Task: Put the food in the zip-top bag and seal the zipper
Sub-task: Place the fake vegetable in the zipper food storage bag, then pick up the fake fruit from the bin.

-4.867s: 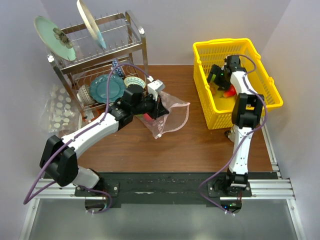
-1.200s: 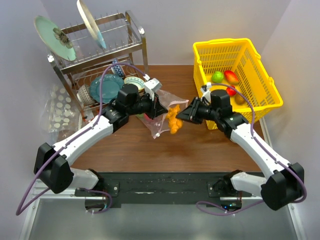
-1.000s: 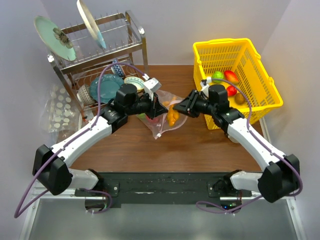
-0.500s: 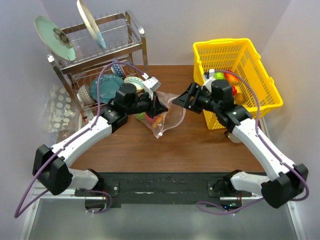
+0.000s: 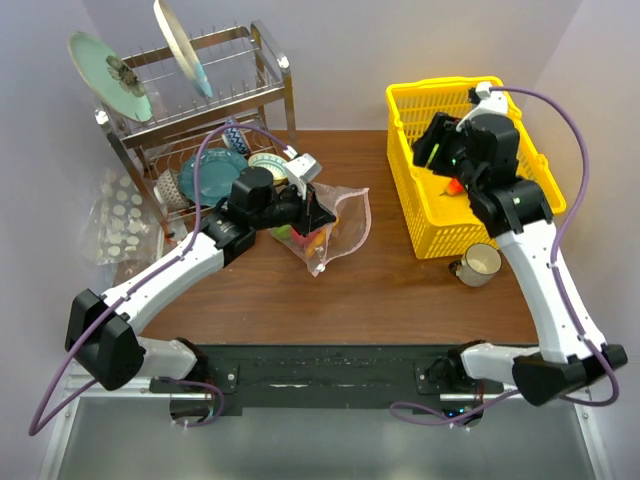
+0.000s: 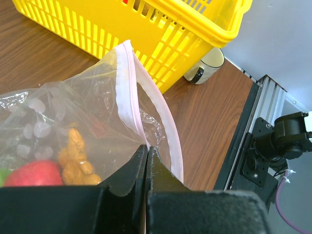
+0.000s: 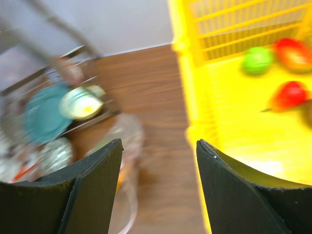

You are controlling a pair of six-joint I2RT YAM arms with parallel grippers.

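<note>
The zip-top bag (image 5: 345, 225) lies on the table, its mouth held up and open toward the basket. My left gripper (image 5: 318, 212) is shut on the mouth edge beside the pink zipper (image 6: 146, 97). Inside the bag sit a red fruit (image 6: 34, 173) and a lumpy orange piece (image 6: 75, 156). My right gripper (image 5: 432, 150) hangs open and empty over the left part of the yellow basket (image 5: 530, 190). In the blurred right wrist view its jaws (image 7: 158, 144) stand wide apart. More food lies in the basket: a green piece (image 7: 257, 60), a red-orange piece (image 7: 292, 51) and a red one (image 7: 290, 95).
A metal dish rack (image 5: 200, 110) with plates and bowls stands at the back left. Left of it lies a clear bag of white discs (image 5: 120, 215). A cream mug (image 5: 478, 263) sits just in front of the basket.
The right gripper carried the orange piece to the bag's mouth, opened and let it go inside, then swung back right over the basket. The left gripper kept its hold on the bag.
</note>
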